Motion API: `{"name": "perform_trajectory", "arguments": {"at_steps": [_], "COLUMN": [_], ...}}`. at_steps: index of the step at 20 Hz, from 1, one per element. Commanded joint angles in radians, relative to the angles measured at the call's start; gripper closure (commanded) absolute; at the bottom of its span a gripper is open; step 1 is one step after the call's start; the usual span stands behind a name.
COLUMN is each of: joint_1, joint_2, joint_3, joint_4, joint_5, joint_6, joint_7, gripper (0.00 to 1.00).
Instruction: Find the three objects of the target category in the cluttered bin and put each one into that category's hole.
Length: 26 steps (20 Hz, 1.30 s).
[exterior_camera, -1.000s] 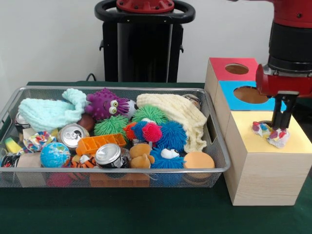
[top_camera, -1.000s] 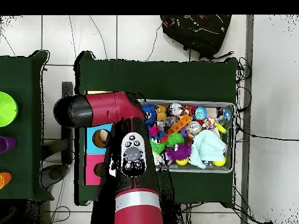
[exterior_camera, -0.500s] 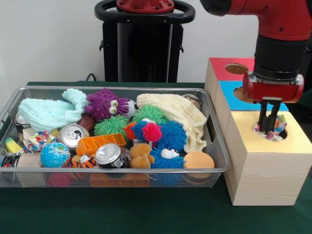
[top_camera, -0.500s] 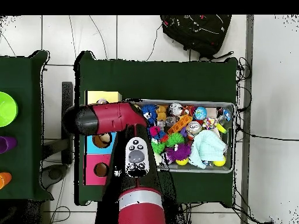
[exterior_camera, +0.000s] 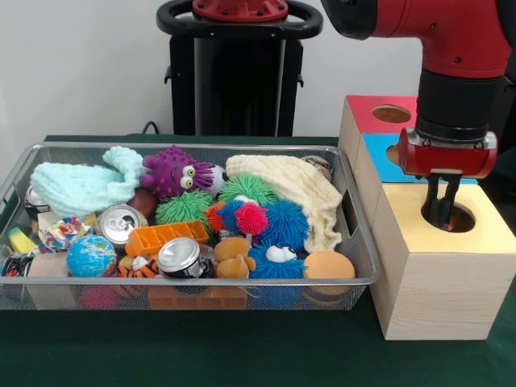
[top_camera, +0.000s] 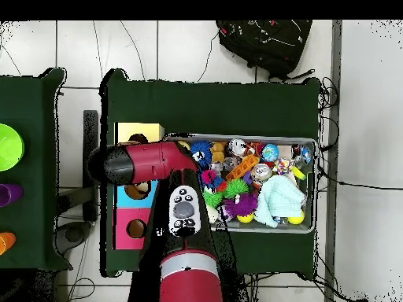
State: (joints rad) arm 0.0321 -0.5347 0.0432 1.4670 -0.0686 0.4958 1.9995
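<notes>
On the green tabletop (exterior_camera: 242, 355) the cluttered bin (exterior_camera: 193, 284) holds one rope toy (exterior_camera: 61, 233) at its left end (half buried). Farther right, the gripper (exterior_camera: 441, 219) reaches into the yellow cube's hole (exterior_camera: 461, 218), fingers (exterior_camera: 434, 205) close together, apparently holding nothing.

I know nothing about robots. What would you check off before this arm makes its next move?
1. Rope toy gone from the end effector: ok, none shows on it or on the yellow box top.
2. End effector over the right hole: ok, its tips reach into the yellow box's hole.
3. End effector open or shut: shut.
4. Another rope toy to fetch: ok, one lies at the left end of the basket.
5. Way up clear: ok, nothing above the box but the arm itself.
</notes>
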Motion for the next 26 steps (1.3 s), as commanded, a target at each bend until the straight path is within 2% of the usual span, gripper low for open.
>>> {"name": "perform_trajectory", "arguments": {"at_steps": [1,3,4,12,14,16,17,18,20,21,23,26], "joint_1": [-0.001,0.034,0.034,-0.011,-0.024,-0.056,-0.087,-0.114,-0.177,-0.208,-0.306,-0.423], "joint_2": [-0.025,-0.11,-0.128,-0.138,-0.141,-0.174,-0.201,-0.222,-0.243,-0.253,-0.254,-0.263], "joint_3": [-0.005,-0.046,-0.05,0.013,0.012,0.0,0.015,0.019,0.061,0.081,0.153,0.243], "joint_4": [0.062,0.008,-0.025,-0.198,-0.193,-0.101,-0.034,0.022,0.062,0.082,0.095,0.142], "joint_5": [0.02,0.022,0.022,0.051,0.038,0.026,0.019,0.03,0.01,0.001,-0.013,-0.004], "joint_6": [0.181,0.376,0.435,0.65,0.625,0.512,0.407,0.359,0.327,0.311,0.31,0.32], "joint_7": [0.103,0.104,0.096,0.077,0.058,0.036,-0.01,-0.018,-0.142,-0.203,-0.374,-0.474], "gripper": [1.0,1.0,1.0,1.0,1.0,1.0,1.0,1.0,1.0,0.0,0.0,0.0]}}
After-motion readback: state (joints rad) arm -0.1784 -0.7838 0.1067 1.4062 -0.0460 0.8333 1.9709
